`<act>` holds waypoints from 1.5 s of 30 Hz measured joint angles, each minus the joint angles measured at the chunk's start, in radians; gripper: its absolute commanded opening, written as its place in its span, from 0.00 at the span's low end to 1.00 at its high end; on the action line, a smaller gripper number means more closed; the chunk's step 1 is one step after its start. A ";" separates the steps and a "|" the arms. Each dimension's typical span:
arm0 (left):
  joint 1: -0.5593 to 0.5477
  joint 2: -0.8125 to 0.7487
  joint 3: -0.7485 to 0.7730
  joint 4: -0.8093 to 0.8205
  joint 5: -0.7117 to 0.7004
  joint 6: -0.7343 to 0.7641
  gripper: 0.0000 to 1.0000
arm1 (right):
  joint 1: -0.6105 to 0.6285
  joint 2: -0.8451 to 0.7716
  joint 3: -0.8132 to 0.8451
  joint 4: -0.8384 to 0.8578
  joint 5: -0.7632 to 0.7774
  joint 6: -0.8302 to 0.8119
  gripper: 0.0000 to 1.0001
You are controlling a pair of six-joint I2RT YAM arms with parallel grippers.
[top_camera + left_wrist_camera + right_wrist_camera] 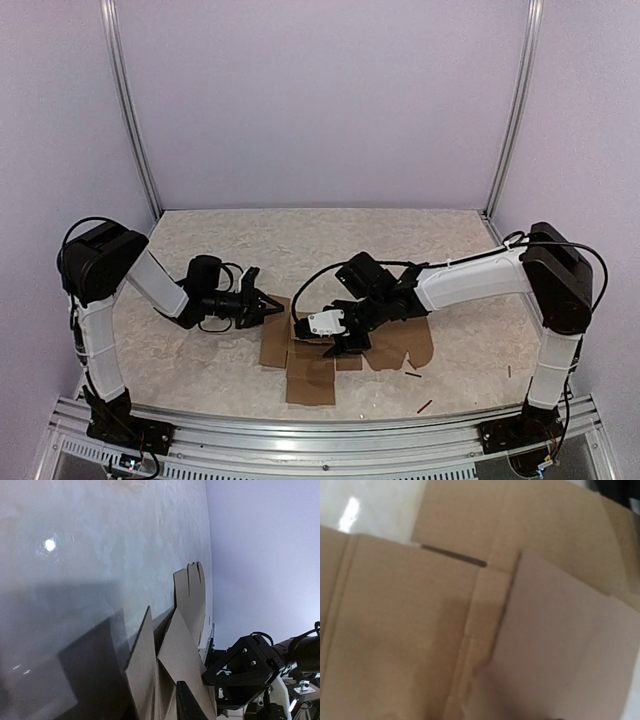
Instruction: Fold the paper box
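The paper box [310,378] is a brown die-cut sheet lying mostly flat near the table's front middle. My left gripper [275,306] points right at the sheet's left edge. In the left wrist view two panels of the paper box [187,595] stand raised like ridges, with one dark finger [187,703] against the nearer one; its other finger is hidden. My right gripper [348,345] hovers low over the sheet's middle with its fingers spread. The right wrist view is filled by blurred cardboard [405,620] with a slot and creases, and no finger shows there.
Tiny dark stick-like scraps [413,374] [424,406] lie to the right of the sheet. A metal rail [320,435] runs along the near edge. Pale walls and two upright posts close in the back and sides.
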 measured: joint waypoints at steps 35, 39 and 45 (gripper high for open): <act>-0.110 -0.207 0.113 -0.358 -0.206 0.225 0.06 | 0.000 0.132 0.116 -0.088 -0.057 0.032 0.69; -0.131 -0.119 0.118 -0.354 -0.142 0.196 0.01 | 0.000 0.131 0.116 -0.088 -0.059 0.038 0.68; -0.136 -0.026 0.130 -0.390 -0.103 0.191 0.00 | 0.000 0.117 0.112 -0.104 -0.063 0.051 0.69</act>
